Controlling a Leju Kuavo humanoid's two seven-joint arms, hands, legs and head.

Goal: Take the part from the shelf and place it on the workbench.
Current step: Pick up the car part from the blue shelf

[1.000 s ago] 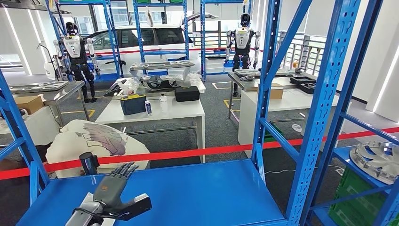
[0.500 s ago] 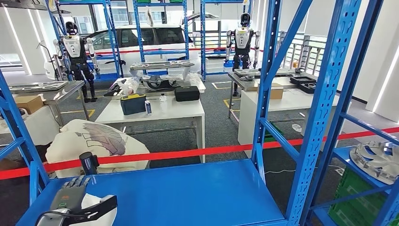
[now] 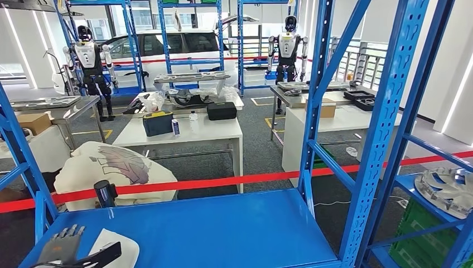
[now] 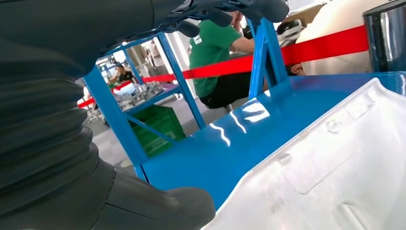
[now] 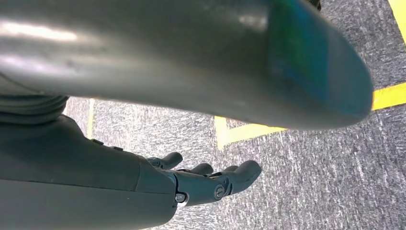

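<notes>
A flat white moulded part (image 3: 121,245) lies at the front left of the blue shelf board (image 3: 234,229). My left hand (image 3: 66,250) hovers at the part's left edge with its fingers stretched flat and apart and its dark thumb across the part's near edge; it grips nothing. In the left wrist view the white part (image 4: 335,163) lies on the glossy shelf (image 4: 225,143) just ahead of the thumb (image 4: 158,211). My right hand (image 5: 210,179) hangs over grey carpet with loosely curled fingers, holding nothing.
Blue uprights (image 3: 385,111) frame the shelf, with red tape (image 3: 223,181) stretched behind it. A black cylinder (image 3: 105,192) stands at the shelf's back left. A white workbench (image 3: 189,131) stands beyond. A silver fan-like part (image 3: 449,190) and a green crate (image 3: 424,240) sit right. A person in green (image 4: 215,52) sits nearby.
My left hand has sunk and drawn back to the left, from raised over the shelf down to its front left corner. More of the white part now shows.
</notes>
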